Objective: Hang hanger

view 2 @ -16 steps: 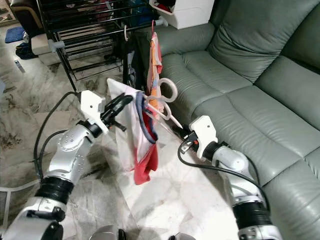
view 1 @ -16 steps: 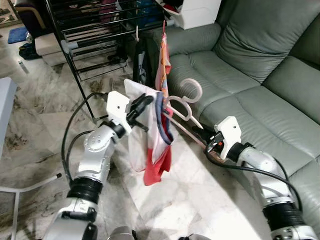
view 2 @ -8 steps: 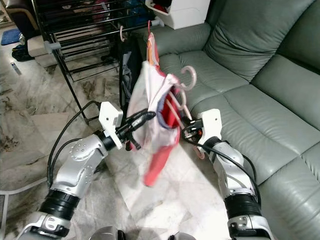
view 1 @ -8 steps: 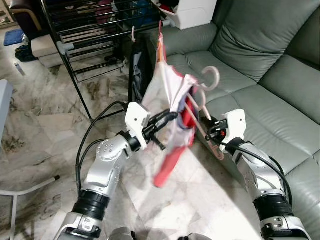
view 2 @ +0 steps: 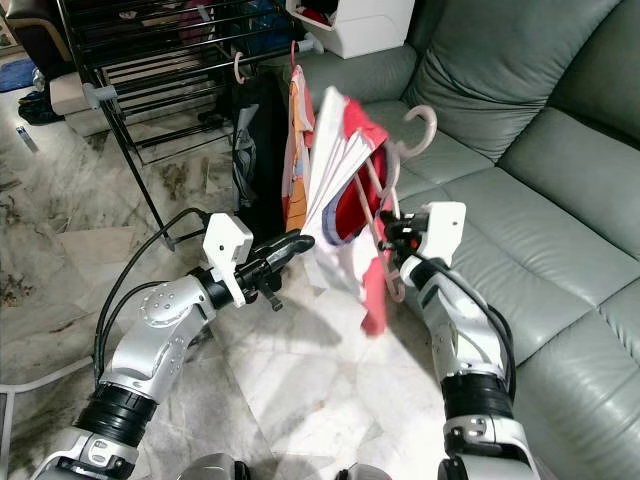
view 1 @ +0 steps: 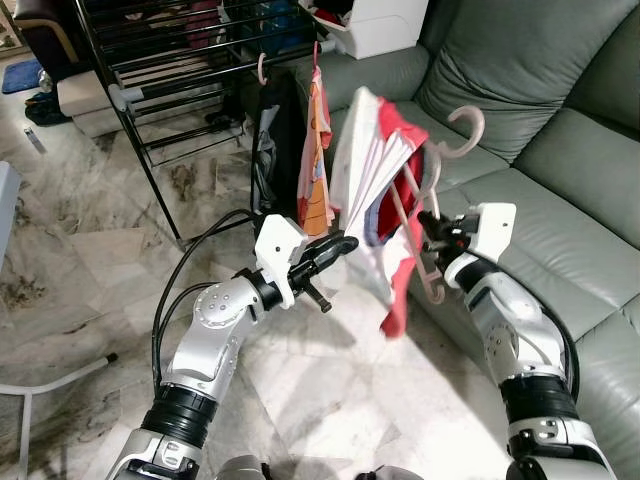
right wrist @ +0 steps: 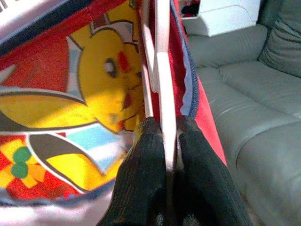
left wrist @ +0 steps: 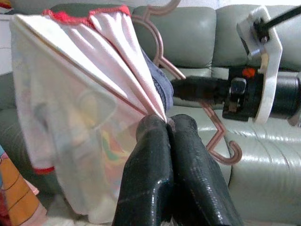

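A pink hanger (view 1: 465, 130) carries a white and red shirt (view 1: 372, 165) with a yellow cartoon print (right wrist: 94, 80). It hangs in the air between my arms, in front of the sofa. My right gripper (view 1: 430, 232) is shut on the hanger's sloping shoulder. My left gripper (view 1: 345, 243) is shut on a bunched edge of the shirt (left wrist: 80, 94), fingertips pressed together. The hook points up and towards the sofa. The black drying rack (view 1: 150, 60) stands behind and to the left, apart from the hook.
An orange garment (view 1: 318, 160) and a black garment (view 1: 272, 150) hang on pink hangers from the rack's near rail. A grey-green sofa (view 1: 560, 150) fills the right side, with a white box (view 1: 385, 25) on its arm. Marble floor lies below.
Both arms have moved the hanger and shirt a little way at about the same height. The shirt now swings to the right, and the hook stands higher.
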Robot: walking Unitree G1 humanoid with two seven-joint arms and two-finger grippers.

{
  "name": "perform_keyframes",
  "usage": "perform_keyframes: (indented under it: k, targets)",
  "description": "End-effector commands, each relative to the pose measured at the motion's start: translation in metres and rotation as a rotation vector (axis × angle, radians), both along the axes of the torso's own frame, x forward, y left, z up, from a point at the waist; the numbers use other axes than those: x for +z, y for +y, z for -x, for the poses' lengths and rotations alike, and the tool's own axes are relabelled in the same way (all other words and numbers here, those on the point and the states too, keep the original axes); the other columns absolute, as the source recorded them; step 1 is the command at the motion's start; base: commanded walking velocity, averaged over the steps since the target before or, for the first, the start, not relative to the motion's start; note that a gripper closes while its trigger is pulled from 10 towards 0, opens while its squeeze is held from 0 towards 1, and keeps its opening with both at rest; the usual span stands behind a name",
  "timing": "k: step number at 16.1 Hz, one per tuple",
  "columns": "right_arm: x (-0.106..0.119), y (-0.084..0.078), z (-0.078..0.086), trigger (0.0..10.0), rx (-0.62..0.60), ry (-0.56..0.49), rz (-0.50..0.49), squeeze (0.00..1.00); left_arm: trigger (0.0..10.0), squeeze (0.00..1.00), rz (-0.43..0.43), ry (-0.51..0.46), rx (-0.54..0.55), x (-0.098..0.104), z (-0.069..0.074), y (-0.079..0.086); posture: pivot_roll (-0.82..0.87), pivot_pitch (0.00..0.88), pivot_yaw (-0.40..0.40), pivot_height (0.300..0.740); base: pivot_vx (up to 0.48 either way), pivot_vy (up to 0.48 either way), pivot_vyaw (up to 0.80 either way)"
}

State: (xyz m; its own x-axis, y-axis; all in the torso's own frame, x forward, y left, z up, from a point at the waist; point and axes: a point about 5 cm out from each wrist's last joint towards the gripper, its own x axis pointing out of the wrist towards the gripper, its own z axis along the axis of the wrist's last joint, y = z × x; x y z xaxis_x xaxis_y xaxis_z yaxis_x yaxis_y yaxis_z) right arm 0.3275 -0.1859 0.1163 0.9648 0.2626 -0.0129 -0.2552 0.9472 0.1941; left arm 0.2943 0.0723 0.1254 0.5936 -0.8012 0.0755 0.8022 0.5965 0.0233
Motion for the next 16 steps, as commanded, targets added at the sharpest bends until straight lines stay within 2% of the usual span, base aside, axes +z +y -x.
perform_keyframes:
  k: [1, 2, 3, 7, 8, 9, 10, 12, 13, 16]
  targets:
    - [0.018, 0.0, -0.004, 10.0, 0.011, -0.062, -0.012, 0.0, 0.9, 0.0, -0.038, -0.016, -0.011, -0.001, 0.001, -0.001, -0.09, 0.0, 0.009, 0.74, 0.0, 0.0, 0.0]
    - [0.015, 0.003, -0.002, 10.0, 0.039, -0.044, -0.012, 0.0, 3.1, 0.0, -0.045, -0.02, -0.011, -0.001, 0.001, -0.002, -0.09, 0.0, 0.009, 0.74, 0.0, 0.0, 0.0]
    - [0.007, 0.009, 0.002, 10.0, 0.104, 0.015, 0.033, 0.0, 4.6, 0.0, -0.055, -0.029, -0.01, -0.001, 0.001, -0.003, -0.09, 0.0, 0.009, 0.74, 0.0, 0.0, 0.0]
    - [-0.026, 0.028, 0.025, 10.0, 0.35, 0.212, 0.12, 0.0, 4.7, 0.0, -0.055, -0.039, 0.006, 0.0, -0.002, -0.003, -0.1, 0.0, 0.008, 0.74, 0.0, 0.0, 0.0]
    - [-0.027, 0.028, 0.027, 10.0, 0.355, 0.215, 0.121, 0.0, 4.6, 0.0, -0.055, -0.041, 0.007, 0.0, -0.002, -0.003, -0.1, 0.0, 0.008, 0.74, 0.0, 0.0, 0.0]
    - [-0.023, 0.025, 0.023, 10.0, 0.318, 0.174, 0.134, 0.0, 4.5, 0.0, -0.059, -0.042, 0.011, 0.0, -0.003, -0.002, -0.09, 0.0, 0.005, 0.74, 0.0, 0.0, 0.0]
    - [-0.017, 0.024, 0.021, 10.0, 0.315, 0.138, 0.124, 0.0, 5.5, 0.0, -0.061, -0.042, 0.012, -0.001, -0.003, -0.001, -0.09, 0.0, 0.005, 0.74, 0.0, 0.0, 0.0]
    - [-0.01, 0.023, 0.019, 10.0, 0.309, 0.097, 0.14, 0.0, 3.3, 0.0, -0.061, -0.045, 0.023, -0.002, -0.004, 0.0, -0.09, 0.0, 0.007, 0.74, 0.0, 0.0, 0.0]
    - [-0.002, 0.019, 0.015, 10.0, 0.259, 0.047, 0.141, 0.0, 0.0, 0.0, -0.066, -0.045, 0.033, -0.003, -0.005, 0.003, -0.1, 0.0, 0.008, 0.74, 0.0, 0.0, 0.0]
    - [0.01, 0.01, 0.01, 10.0, 0.174, -0.03, 0.113, 0.0, 0.0, 0.0, -0.08, -0.039, 0.06, -0.008, -0.007, 0.011, -0.1, 0.0, 0.008, 0.74, 0.0, 0.0, 0.0]
